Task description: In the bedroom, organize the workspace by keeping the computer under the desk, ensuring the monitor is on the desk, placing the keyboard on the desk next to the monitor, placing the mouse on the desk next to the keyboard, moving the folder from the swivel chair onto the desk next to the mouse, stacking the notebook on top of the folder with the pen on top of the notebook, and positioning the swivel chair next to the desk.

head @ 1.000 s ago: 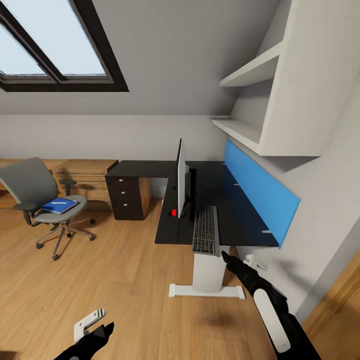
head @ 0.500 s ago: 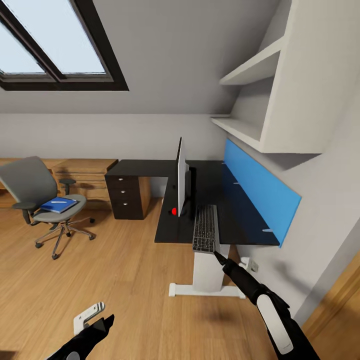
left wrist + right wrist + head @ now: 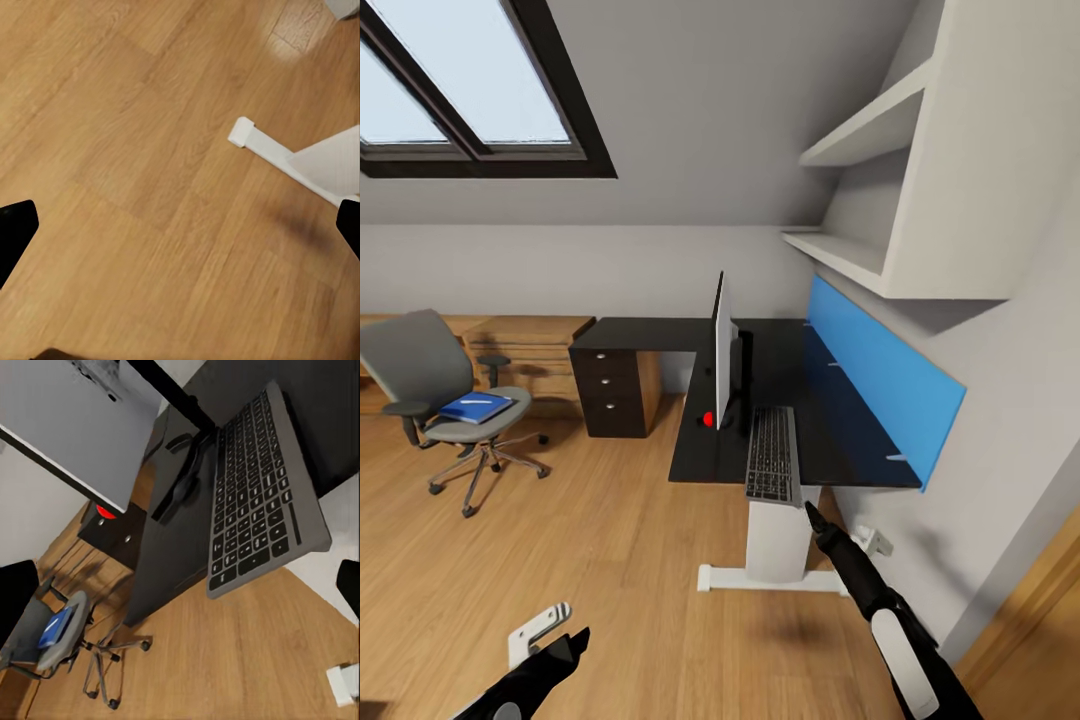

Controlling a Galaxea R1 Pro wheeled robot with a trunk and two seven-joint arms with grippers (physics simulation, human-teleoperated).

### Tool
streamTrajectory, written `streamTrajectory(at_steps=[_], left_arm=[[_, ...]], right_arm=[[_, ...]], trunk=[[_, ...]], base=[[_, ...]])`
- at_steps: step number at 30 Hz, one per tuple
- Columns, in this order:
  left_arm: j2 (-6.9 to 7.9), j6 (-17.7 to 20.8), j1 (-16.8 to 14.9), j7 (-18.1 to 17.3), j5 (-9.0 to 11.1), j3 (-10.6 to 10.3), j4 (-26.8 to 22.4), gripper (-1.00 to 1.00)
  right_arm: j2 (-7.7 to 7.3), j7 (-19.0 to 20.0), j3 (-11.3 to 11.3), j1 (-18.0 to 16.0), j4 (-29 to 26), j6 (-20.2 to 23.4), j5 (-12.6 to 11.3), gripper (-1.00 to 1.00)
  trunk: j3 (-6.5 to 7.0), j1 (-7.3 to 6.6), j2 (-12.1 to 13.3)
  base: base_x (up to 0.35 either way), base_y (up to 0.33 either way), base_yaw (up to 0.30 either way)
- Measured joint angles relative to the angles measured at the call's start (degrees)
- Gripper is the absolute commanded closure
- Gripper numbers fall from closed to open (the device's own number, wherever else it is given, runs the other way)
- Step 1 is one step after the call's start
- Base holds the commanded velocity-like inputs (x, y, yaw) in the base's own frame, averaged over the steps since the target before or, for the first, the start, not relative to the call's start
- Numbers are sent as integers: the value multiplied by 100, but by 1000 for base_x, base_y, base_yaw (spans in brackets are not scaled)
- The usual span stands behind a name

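Note:
The black-topped desk (image 3: 830, 420) stands ahead, with the monitor (image 3: 722, 355) edge-on upon it. Beside the monitor lies the keyboard (image 3: 771, 455), its near end overhanging the desk's front edge; the right wrist view shows it too (image 3: 255, 502). My right gripper (image 3: 810, 512) hangs open just below and in front of that end. Low over the floor, my left gripper (image 3: 560, 640) is open and holds nothing. The swivel chair (image 3: 420, 365) stands far left with the blue notebook (image 3: 477, 407) on its seat and a pale pen (image 3: 478, 403) on top. Mouse and computer are out of view.
A white desk leg (image 3: 775, 540) with a floor foot (image 3: 259, 142) stands under the keyboard. A dark drawer unit (image 3: 610, 395), a wooden dresser (image 3: 530, 350), a blue back panel (image 3: 880, 385), wall shelves (image 3: 850, 255) and a wall socket (image 3: 875, 540) surround it. Wooden floor (image 3: 600, 540) separates chair and desk.
My right gripper swung slightly left under the keyboard's end, then back right. The head view has drifted a little, so the chair sits further left in the picture.

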Motion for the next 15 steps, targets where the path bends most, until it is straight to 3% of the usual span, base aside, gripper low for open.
streamTrajectory(at_steps=[2,6,9,10,12,15], left_arm=[[-1,2,0,-1,2,-2,0,-100],[-1,10,-1,-6,4,-5,1,-100],[-1,12,-1,-8,4,-5,1,-100],[-1,12,-1,-9,7,-5,6,-100],[-1,12,-1,-10,9,-5,7,-100],[-1,13,-1,-10,6,-5,9,-100]], right_arm=[[7,2,41,0,20,-137,5,-100],[14,7,402,0,147,-562,182,-100],[12,3,523,-1,204,-864,263,-100],[13,-4,608,0,311,-1308,310,-100],[17,-7,644,1,383,-1525,323,-100],[136,-27,689,2,645,-1879,342,-100]], trunk=[[-36,44,-80],[-108,132,-241],[-162,198,-361],[-180,220,-401],[-216,264,-482],[-270,330,-602]], base=[[0,0,0],[0,0,0],[0,0,0],[0,0,0],[0,0,0],[0,0,0]])
